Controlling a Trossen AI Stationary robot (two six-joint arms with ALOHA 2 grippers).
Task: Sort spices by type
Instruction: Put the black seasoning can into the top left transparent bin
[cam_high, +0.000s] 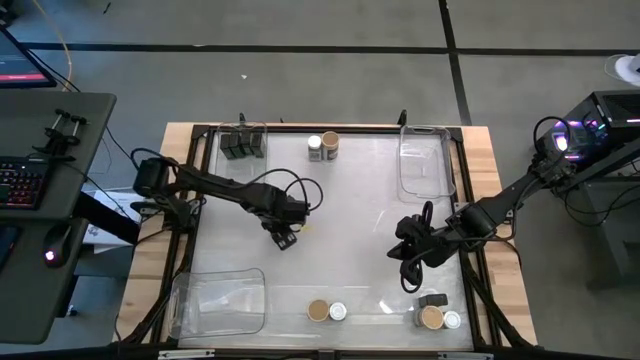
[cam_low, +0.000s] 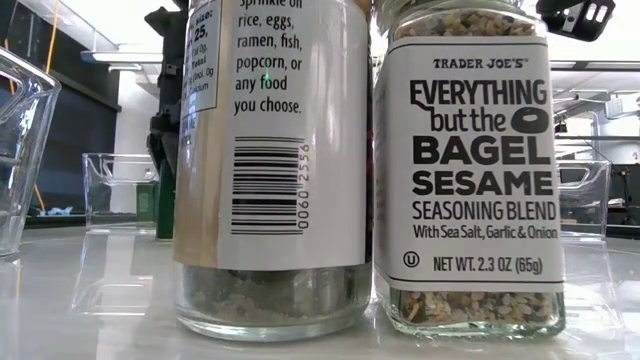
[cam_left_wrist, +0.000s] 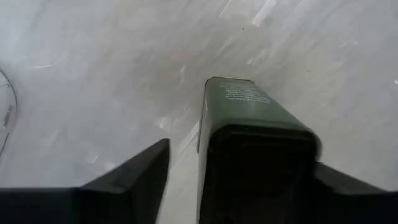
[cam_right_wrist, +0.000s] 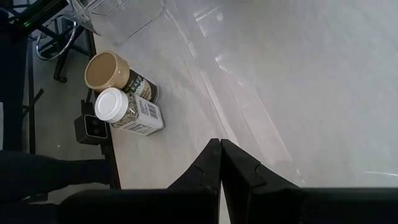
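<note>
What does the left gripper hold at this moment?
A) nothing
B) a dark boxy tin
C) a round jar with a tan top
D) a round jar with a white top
A: in the left wrist view a dark boxy tin stands between the still-open fingers of the left gripper, not yet held.

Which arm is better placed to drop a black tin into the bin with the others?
Left. The left gripper has a black tin between its fingers, nearer the bin of black tins. The right gripper is shut, empty.
</note>
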